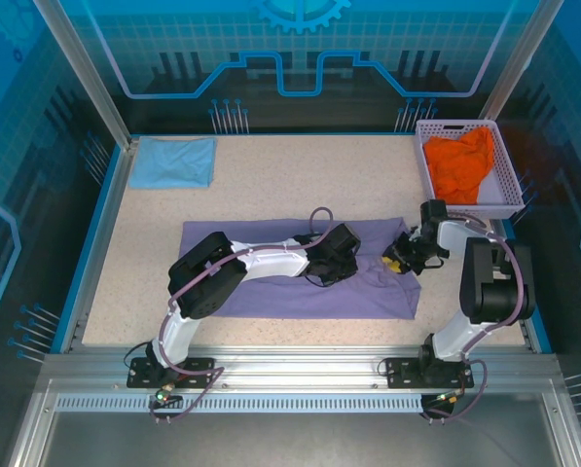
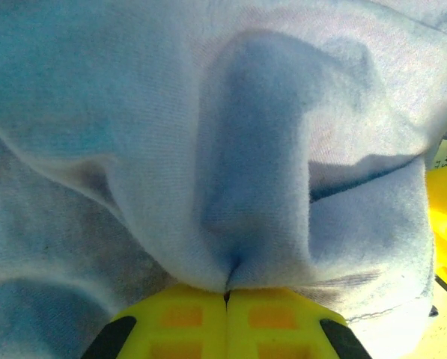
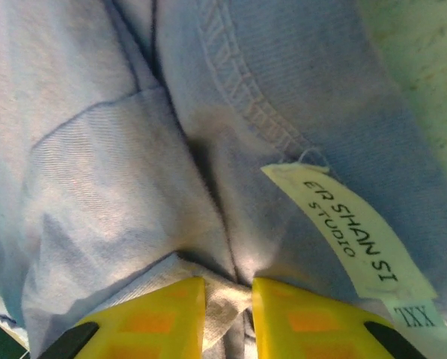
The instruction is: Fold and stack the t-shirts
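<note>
My left gripper [image 2: 227, 295] is pinched tight on a raised fold of the lavender t-shirt [image 1: 368, 292], which lies spread under both my hands. My right gripper [image 3: 228, 288], close beside it, nips the cloth narrowly just left of the label [image 3: 350, 224]. Beyond my right hand, the orange t-shirt [image 1: 460, 165] fills the basket [image 1: 511, 180].
</note>
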